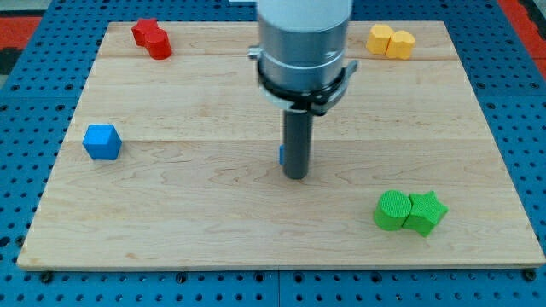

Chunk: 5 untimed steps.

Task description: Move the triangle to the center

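My tip [295, 176] rests near the middle of the wooden board [171, 213]. A small sliver of a blue block [281, 154] shows just at the rod's left side, touching it; the rod hides most of it, so its shape cannot be made out. A blue cube [101, 141] sits at the view's left, far from the tip.
A red block [152, 38] lies at the top left. A yellow block [391, 41] lies at the top right. A green cylinder [392, 211] and a green star-shaped block [426, 212] touch each other at the bottom right.
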{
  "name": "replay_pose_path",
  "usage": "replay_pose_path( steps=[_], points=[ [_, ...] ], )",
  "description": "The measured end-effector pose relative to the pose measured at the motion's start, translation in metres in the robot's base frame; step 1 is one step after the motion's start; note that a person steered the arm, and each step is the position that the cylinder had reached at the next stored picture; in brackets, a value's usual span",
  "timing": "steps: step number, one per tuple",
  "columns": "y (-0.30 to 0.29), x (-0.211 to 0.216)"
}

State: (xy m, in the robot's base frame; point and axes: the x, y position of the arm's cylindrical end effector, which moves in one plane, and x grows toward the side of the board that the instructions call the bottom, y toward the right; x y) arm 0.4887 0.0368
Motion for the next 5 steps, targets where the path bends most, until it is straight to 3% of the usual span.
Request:
replay_pose_path(
  steps=[1, 2, 4, 5],
  points=[
    [0.008, -0.037],
    [0.005, -0.047],
    [0.004, -0.018],
    [0.050, -0.072]
  ],
)
